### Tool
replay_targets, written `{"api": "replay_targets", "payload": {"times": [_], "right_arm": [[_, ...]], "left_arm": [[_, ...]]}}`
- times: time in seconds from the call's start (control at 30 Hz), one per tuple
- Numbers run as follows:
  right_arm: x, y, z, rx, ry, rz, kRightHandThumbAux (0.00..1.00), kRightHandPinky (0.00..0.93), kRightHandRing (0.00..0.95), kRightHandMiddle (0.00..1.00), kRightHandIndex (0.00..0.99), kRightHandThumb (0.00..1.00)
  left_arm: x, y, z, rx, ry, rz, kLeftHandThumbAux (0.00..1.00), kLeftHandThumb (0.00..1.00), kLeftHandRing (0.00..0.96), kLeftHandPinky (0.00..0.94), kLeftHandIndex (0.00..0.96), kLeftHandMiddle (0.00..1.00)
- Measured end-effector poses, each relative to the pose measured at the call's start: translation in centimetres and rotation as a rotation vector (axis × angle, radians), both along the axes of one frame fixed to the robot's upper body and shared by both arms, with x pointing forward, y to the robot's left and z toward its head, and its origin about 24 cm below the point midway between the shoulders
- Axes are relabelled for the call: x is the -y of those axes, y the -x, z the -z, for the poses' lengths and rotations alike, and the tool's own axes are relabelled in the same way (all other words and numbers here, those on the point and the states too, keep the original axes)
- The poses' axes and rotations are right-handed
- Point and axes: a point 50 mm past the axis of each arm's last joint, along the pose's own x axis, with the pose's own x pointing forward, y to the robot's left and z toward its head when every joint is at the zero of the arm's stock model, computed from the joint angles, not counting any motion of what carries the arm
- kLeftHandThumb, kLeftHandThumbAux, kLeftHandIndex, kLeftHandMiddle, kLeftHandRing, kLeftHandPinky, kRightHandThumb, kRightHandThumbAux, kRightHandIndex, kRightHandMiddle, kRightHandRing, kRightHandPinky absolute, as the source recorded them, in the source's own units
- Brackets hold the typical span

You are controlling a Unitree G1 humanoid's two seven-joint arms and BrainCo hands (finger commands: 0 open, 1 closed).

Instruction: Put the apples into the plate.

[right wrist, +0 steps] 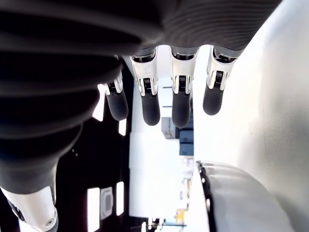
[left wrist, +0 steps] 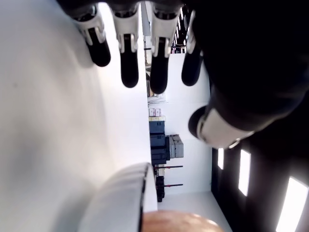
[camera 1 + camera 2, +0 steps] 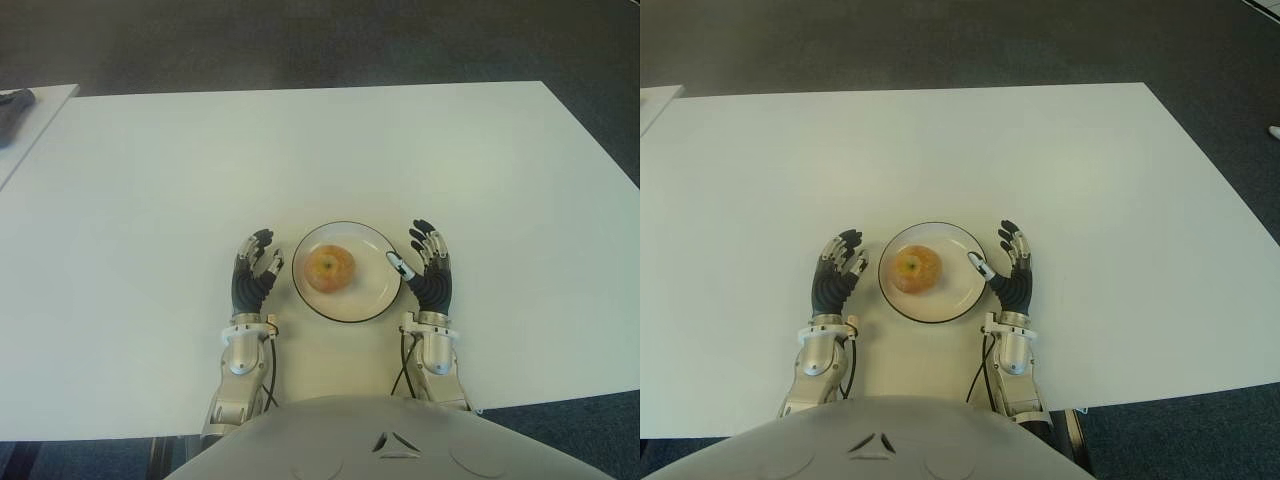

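Observation:
One yellow-red apple [image 3: 329,268] sits left of the middle of a white plate [image 3: 372,300] with a dark rim, near the table's front edge. My left hand [image 3: 254,272] is on the plate's left side, fingers spread and holding nothing. On the plate's right side my right hand [image 3: 425,262] is likewise spread and empty, its thumb tip over the plate's rim. In the left wrist view the plate's rim [image 2: 126,193] and a slice of the apple [image 2: 178,223] show beyond the fingers. The right wrist view shows the plate's rim [image 1: 227,193].
The white table [image 3: 320,160] stretches wide ahead and to both sides. A second white surface with a dark object [image 3: 14,108] on it stands at the far left. Dark carpet lies beyond the table's edges.

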Motion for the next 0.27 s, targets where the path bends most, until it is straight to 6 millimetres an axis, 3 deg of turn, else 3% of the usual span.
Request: {"api": "replay_targets", "payload": {"times": [0.27], "right_arm": [[0.47,0.9,-0.07,-0.016,0.003,0.008,0.699,0.154,0.152,0.175,0.168,0.482]], "left_arm": [[0.08,0.9,0.24,0.048,0.105,-0.027,0.698,0.194,0.362,0.392,0.274,0.35]]}}
